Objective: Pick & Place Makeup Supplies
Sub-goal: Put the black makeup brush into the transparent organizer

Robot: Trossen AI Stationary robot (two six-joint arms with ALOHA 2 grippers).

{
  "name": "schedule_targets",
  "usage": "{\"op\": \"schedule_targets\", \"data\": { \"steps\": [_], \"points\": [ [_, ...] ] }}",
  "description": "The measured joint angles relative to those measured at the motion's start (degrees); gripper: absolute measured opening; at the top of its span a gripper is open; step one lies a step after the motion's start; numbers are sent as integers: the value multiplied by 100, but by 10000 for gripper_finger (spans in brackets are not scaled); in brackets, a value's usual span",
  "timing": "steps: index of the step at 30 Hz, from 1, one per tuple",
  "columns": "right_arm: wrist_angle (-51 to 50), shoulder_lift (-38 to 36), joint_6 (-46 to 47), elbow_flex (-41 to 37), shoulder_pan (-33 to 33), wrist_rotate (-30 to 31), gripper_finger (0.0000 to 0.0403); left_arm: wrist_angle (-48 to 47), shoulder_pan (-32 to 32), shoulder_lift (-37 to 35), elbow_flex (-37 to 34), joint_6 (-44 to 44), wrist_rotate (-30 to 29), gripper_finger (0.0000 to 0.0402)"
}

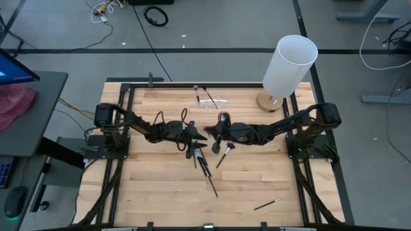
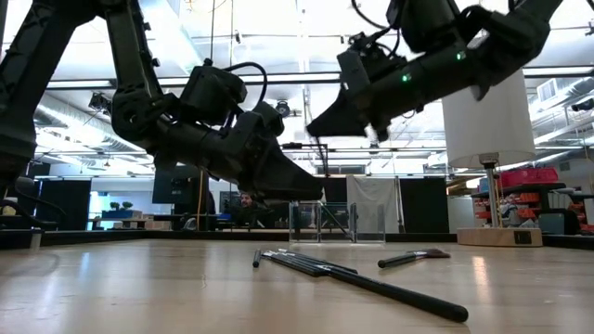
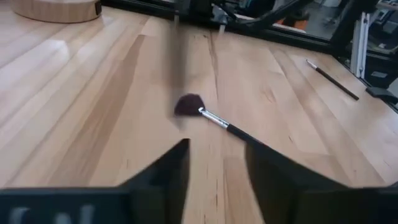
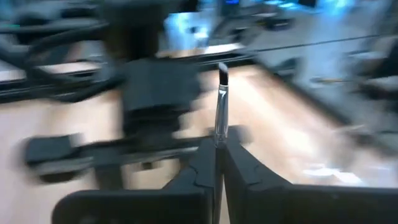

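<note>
**Brush passes from left arm to right**

The left gripper (image 1: 194,136) stands with jaws apart, holding nothing. The right gripper (image 1: 215,133) is clamped on a thin brush (image 4: 221,106); probably it takes it over. Other brushes (image 1: 204,165) lie on the table (image 1: 154,186).

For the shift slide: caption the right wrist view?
Right gripper shut on a thin makeup brush, its tip standing up above the wooden table.

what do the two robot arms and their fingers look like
Both arms are black and jointed, with black cables looping along them. The left gripper ends in dark, flat, wedge-shaped fingers. The right gripper is equally dark, with small green lights glowing on its wrist.
</note>
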Motion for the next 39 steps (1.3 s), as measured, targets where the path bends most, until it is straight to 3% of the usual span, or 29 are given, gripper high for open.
{"op": "schedule_targets", "data": {
  "steps": [4,7,11,20,31,39],
  "points": [
    [-148,-398,-235,-73,-95,1269,7,-1,98,0,0,-6,5,236],
    [404,-476,-341,-245,-420,1711,8,42,110,0,0,-26,-89,262],
    [1503,-248,-289,-542,-1118,1540,8,93,64,0,0,10,-160,264],
    [2343,700,-341,-567,-2421,1529,8,176,-202,0,-2,3,-163,232],
    [2261,1208,602,-557,-2741,912,18,180,-401,0,-2,22,-232,215],
    [2158,1180,619,-557,-2743,917,103,178,-401,0,-2,20,-230,215]
  ]
}}
